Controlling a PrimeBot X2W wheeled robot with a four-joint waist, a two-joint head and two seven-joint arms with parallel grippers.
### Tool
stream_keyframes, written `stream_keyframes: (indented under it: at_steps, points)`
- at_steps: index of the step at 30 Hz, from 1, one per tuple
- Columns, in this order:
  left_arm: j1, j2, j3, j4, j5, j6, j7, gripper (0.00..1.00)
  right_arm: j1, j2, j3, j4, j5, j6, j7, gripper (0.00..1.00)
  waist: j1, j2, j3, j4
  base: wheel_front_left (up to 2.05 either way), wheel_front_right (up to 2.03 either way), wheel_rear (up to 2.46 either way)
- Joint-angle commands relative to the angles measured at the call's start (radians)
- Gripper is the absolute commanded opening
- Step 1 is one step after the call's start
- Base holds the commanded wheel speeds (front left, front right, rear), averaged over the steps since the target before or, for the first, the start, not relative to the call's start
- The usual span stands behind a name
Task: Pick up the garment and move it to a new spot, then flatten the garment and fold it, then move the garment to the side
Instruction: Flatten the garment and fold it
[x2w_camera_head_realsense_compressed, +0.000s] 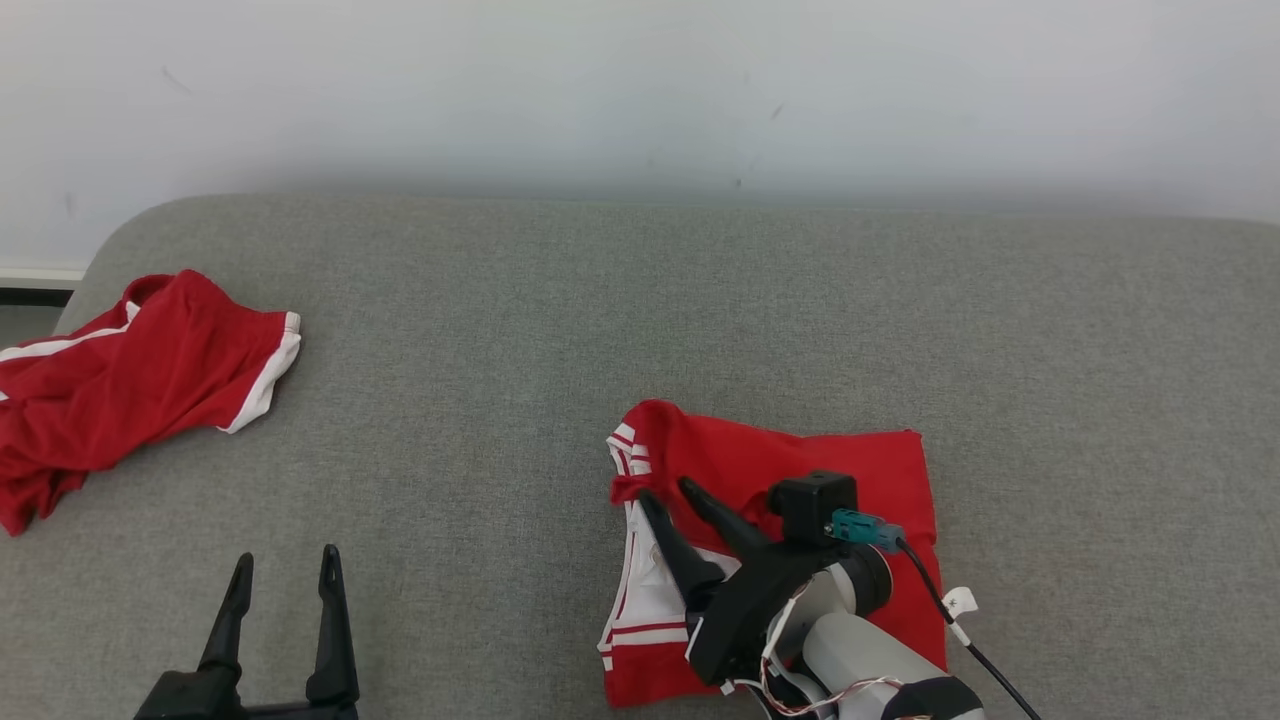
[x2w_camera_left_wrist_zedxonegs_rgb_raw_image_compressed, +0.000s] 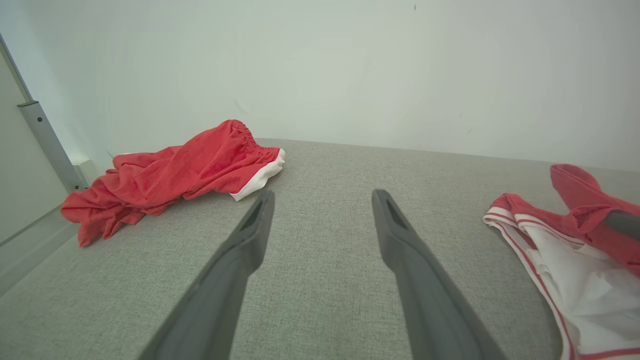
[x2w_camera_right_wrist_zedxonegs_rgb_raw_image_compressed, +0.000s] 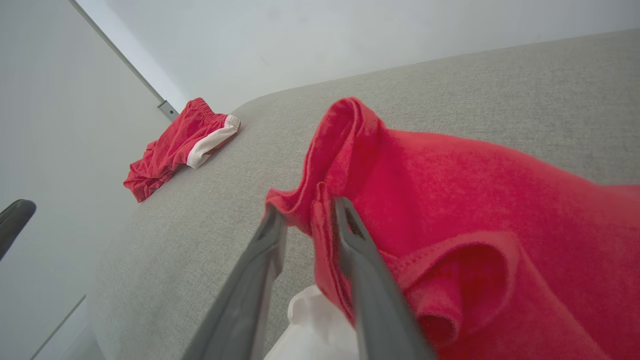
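Note:
The garment (x2w_camera_head_realsense_compressed: 800, 460), red with white striped trim, lies folded on the grey cushion (x2w_camera_head_realsense_compressed: 600, 320) right of centre; it also appears at the left wrist view's right edge (x2w_camera_left_wrist_zedxonegs_rgb_raw_image_compressed: 575, 260). My right gripper (x2w_camera_head_realsense_compressed: 668, 492) reaches over the garment's left end, fingers slightly parted. In the right wrist view a raised red fold (x2w_camera_right_wrist_zedxonegs_rgb_raw_image_compressed: 475, 200) sits between the right gripper's (x2w_camera_right_wrist_zedxonegs_rgb_raw_image_compressed: 306, 210) fingertips, which do not pinch it. My left gripper (x2w_camera_head_realsense_compressed: 287, 557) hovers open and empty over bare cushion at the lower left, well left of the garment (x2w_camera_left_wrist_zedxonegs_rgb_raw_image_compressed: 324, 195).
A second red garment with white hems (x2w_camera_head_realsense_compressed: 130, 380) lies crumpled at the cushion's far left corner (x2w_camera_left_wrist_zedxonegs_rgb_raw_image_compressed: 190, 160) (x2w_camera_right_wrist_zedxonegs_rgb_raw_image_compressed: 175, 140). A pale wall runs behind the cushion. The cushion's rounded left edge drops off beside a metal rail (x2w_camera_left_wrist_zedxonegs_rgb_raw_image_compressed: 45, 145).

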Motion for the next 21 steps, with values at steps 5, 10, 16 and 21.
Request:
stream_keyframes:
  at_steps: [5,10,16,21]
  points:
    - [0.005,-0.001,0.014,-0.002,-0.005,-0.005,-0.003,1.0,-0.032,0.005,0.047,0.01,-0.013,-0.002,-0.032,1.0,0.0,-0.0001,-0.009,-0.007,0.0,0.0,0.0]
    - [0.025,-0.001,0.017,-0.009,-0.009,-0.002,-0.003,1.0,-0.042,-0.004,0.026,-0.014,-0.067,-0.002,-0.044,1.0,0.0,-0.0001,-0.019,-0.017,0.0,0.0,0.0]
    - [0.04,-0.001,0.025,-0.019,-0.008,0.0,-0.003,1.0,0.032,-0.082,-0.055,-0.126,-0.15,-0.002,-0.044,1.0,0.0,-0.0001,-0.026,-0.024,0.0,0.0,0.0]
    - [0.052,-0.001,0.032,-0.028,-0.008,0.003,-0.003,1.0,0.111,-0.135,-0.099,-0.211,-0.186,-0.002,-0.044,1.0,0.0,-0.0001,-0.026,-0.029,0.0,0.0,0.0]
